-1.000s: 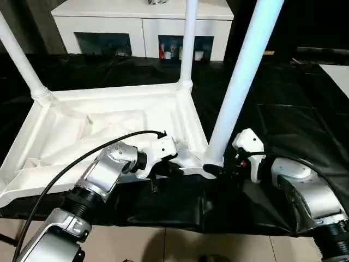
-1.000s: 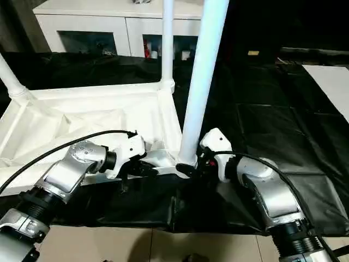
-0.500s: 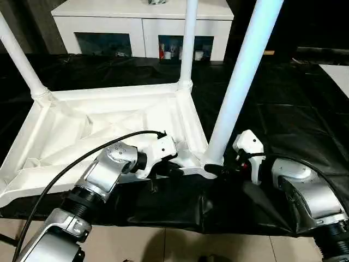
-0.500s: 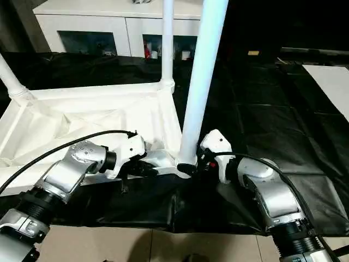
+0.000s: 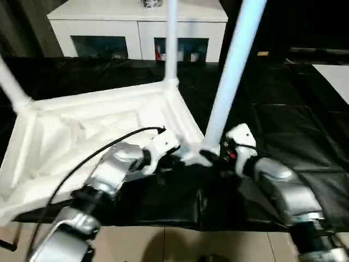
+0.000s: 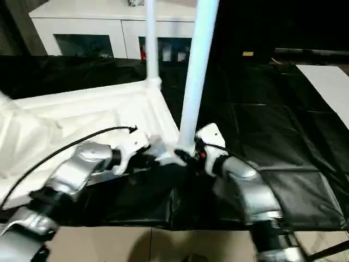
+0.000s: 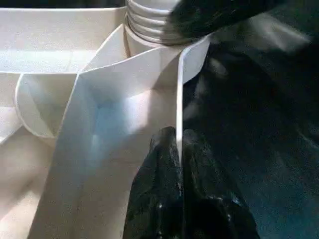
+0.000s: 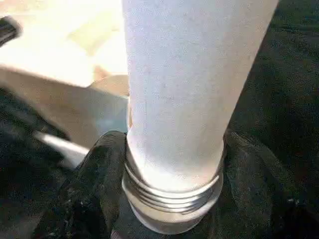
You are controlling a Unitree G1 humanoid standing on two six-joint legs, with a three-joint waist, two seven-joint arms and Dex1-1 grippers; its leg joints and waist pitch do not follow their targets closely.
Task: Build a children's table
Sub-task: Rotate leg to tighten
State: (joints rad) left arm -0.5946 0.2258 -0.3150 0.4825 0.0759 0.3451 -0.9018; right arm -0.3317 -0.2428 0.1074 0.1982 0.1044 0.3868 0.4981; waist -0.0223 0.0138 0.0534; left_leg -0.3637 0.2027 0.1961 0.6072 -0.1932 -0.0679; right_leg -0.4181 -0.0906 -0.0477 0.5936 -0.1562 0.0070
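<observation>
My right hand [image 8: 169, 199] is closed around the threaded base of the near leg [image 5: 232, 71], one black finger [image 8: 94, 189] on each side of the ribbed collar. The right forearm reaches in low, the wrist bent toward the tabletop's near right corner socket [image 5: 203, 157], where the leg stands upright.

My left hand [image 7: 178, 149] is pinched shut on the tabletop's near rim wall [image 7: 179, 94], just beside that same socket, with one finger on either face of the thin wall. The left forearm angles in from the lower left, and a black cable arcs over it.

The tabletop [image 5: 82, 125] lies underside up on black sheeting [image 5: 283, 114]. Beyond the near leg, a second leg [image 5: 171, 38] stands in the far right corner and a third [image 5: 12, 87] in the far left corner. All three legs are cut off above. A white cabinet [image 5: 136, 27] stands behind the tabletop.

The seat of the near leg in the socket is blurred and partly hidden by my hands.
</observation>
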